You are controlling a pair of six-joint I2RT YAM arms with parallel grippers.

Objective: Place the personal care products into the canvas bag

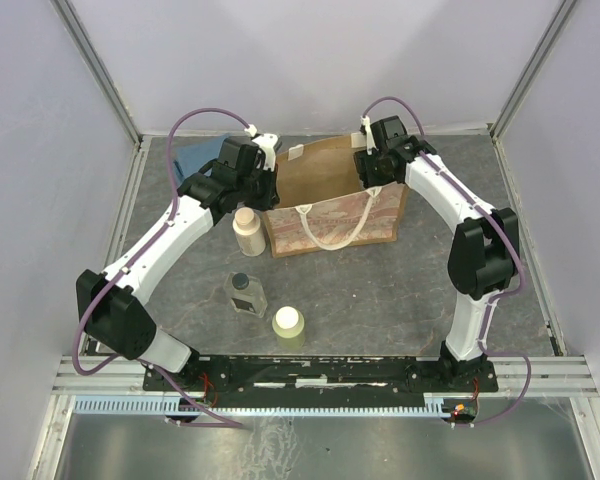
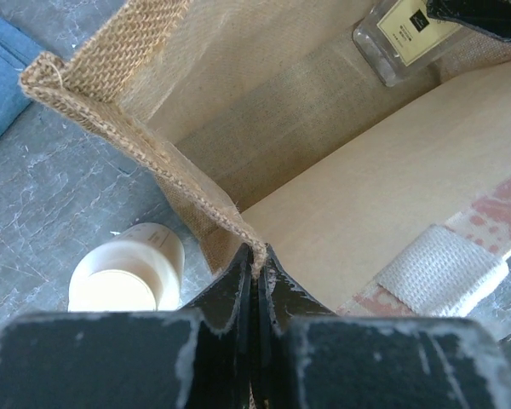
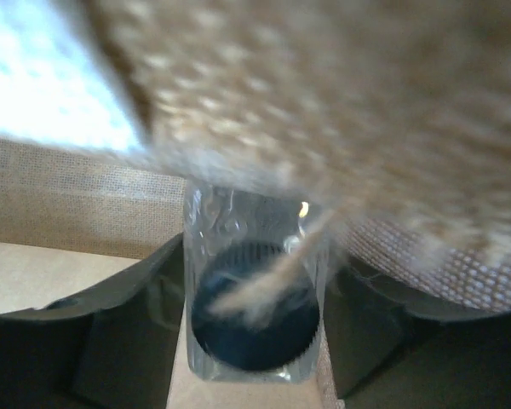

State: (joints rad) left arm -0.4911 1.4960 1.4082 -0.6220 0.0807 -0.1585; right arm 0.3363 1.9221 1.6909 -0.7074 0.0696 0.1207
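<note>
Your left claw (image 2: 257, 271) pinches the bag (image 2: 102, 109) by a rim corner. Your right claw (image 3: 252, 274) releases a clear bottle (image 3: 252, 336) inside the bag. The beige bottle (image 1: 248, 229), second clear bottle (image 1: 246, 294) and jar (image 1: 288, 322) stand outside.

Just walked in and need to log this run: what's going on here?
The left gripper pinches the rim of the canvas bag, holding it open. The right gripper releases a clear bottle down inside the bag. The beige bottle, the second clear bottle and the yellow jar stand outside on the table, not yet packed.
</note>
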